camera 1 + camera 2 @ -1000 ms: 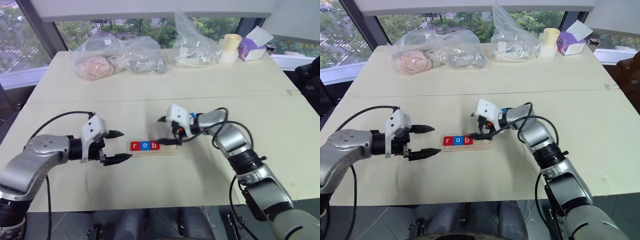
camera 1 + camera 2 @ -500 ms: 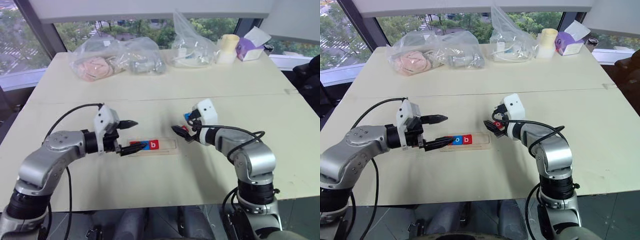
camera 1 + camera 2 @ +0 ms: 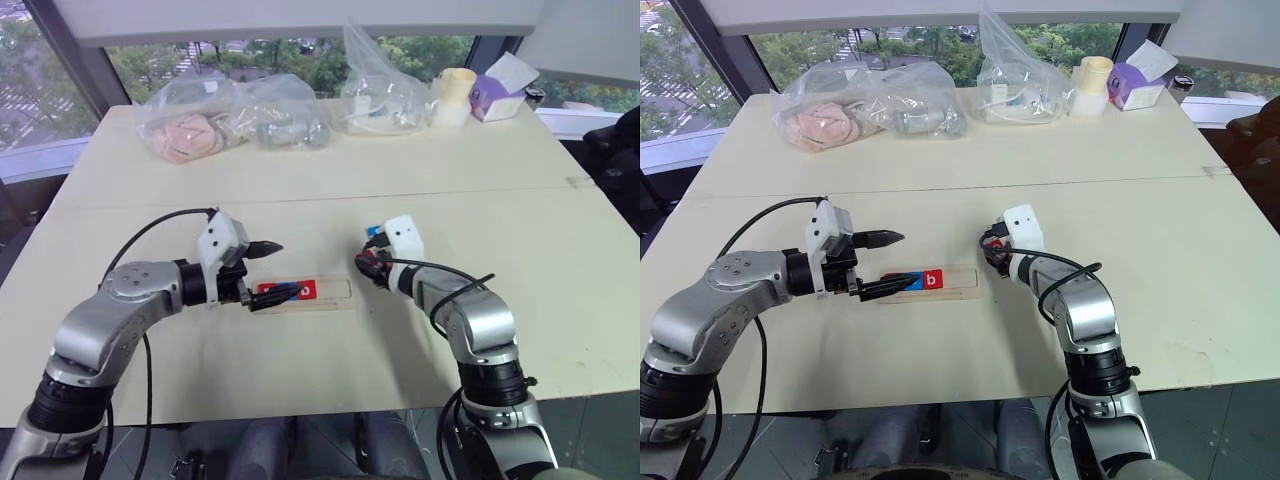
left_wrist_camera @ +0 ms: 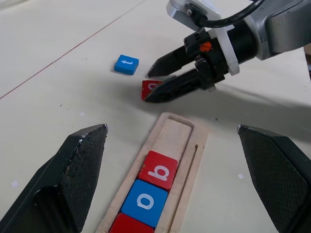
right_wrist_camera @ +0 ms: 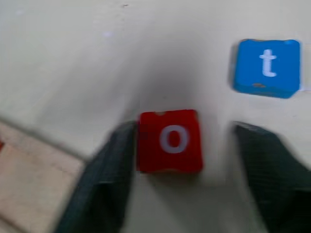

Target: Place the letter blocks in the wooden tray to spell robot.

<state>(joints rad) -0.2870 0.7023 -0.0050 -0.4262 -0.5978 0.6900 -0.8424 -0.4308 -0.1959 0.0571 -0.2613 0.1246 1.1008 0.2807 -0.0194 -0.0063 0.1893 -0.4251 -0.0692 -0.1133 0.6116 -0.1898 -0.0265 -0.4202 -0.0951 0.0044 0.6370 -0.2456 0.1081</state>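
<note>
Red o block [image 5: 169, 141] between right end effector [image 5: 184, 170] fingers, one touching, left end effector [image 4: 180, 179] spread wide

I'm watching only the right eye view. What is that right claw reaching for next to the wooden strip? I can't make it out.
Observer: A red o block, flat on the table. The right claw straddles it, one finger touching and the other apart.
Operator: Any other loose letters nearby?
Observer: Yes, a blue t block lies on the table just past the o, apart from it.
Operator: What's in the strip so far?
Observer: In the wooden tray, a blue o and then a red b, after another red block whose letter is cut off. The recess beyond the b is bare.
</note>
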